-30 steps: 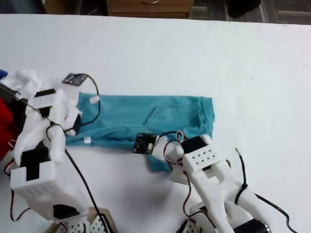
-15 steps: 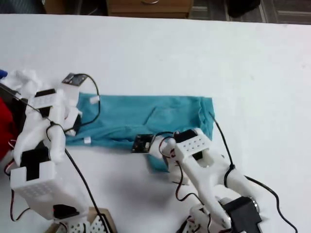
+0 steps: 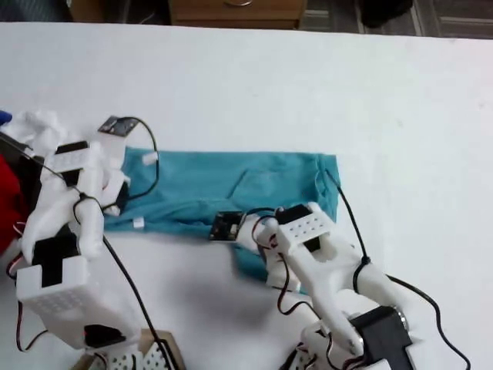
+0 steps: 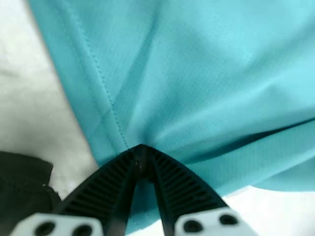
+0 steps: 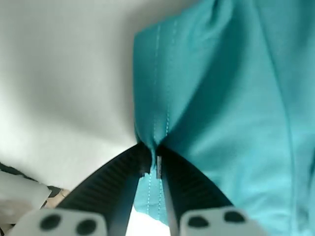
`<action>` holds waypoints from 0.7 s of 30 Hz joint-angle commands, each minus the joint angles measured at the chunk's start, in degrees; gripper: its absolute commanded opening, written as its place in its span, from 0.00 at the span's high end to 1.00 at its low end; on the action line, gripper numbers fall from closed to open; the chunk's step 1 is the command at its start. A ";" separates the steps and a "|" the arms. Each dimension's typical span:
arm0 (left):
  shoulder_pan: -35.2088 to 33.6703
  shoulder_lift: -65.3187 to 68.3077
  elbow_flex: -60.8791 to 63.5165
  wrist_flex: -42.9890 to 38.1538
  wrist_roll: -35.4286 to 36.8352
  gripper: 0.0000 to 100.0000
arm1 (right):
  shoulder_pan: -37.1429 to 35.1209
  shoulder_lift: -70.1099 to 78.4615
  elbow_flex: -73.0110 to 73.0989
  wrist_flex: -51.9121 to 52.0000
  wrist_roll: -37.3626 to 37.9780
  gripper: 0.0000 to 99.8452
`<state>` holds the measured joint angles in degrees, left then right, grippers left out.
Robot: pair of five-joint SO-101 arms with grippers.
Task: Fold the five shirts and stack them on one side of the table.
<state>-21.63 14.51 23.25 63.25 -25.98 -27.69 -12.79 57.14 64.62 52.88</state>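
Note:
A teal shirt lies on the white table as a long strip folded lengthwise. My left gripper is shut on a stitched fold of this teal shirt at the strip's left end, under the left arm. My right gripper is shut on the double-stitched hem of the teal shirt, at a flap sticking out from the strip's near edge, beneath the right arm.
A red cloth and a white cloth lie at the table's left edge beside the left arm. Wooden furniture stands beyond the far edge. The far half and right side of the table are bare.
The right arm has swung its body to the left and toward the table's far side, its gripper staying at the flap. The left arm and the shirt have not moved.

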 commanded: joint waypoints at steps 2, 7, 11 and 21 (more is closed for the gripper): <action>-0.18 0.62 0.04 -2.81 0.00 0.97 | 3.91 -0.57 -3.08 1.01 0.18 0.98; -0.18 0.62 0.04 -2.81 0.00 0.97 | 10.86 -5.14 -15.12 9.54 2.90 0.98; -0.18 0.62 -0.04 -2.81 0.00 0.97 | 15.87 -4.97 -26.37 13.67 4.66 0.98; -0.18 0.62 -0.04 -2.81 0.00 0.97 | 19.12 15.08 -50.02 13.76 4.22 0.98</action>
<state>-21.63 14.51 23.25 63.25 -25.98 -9.14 -2.95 15.03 77.89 57.01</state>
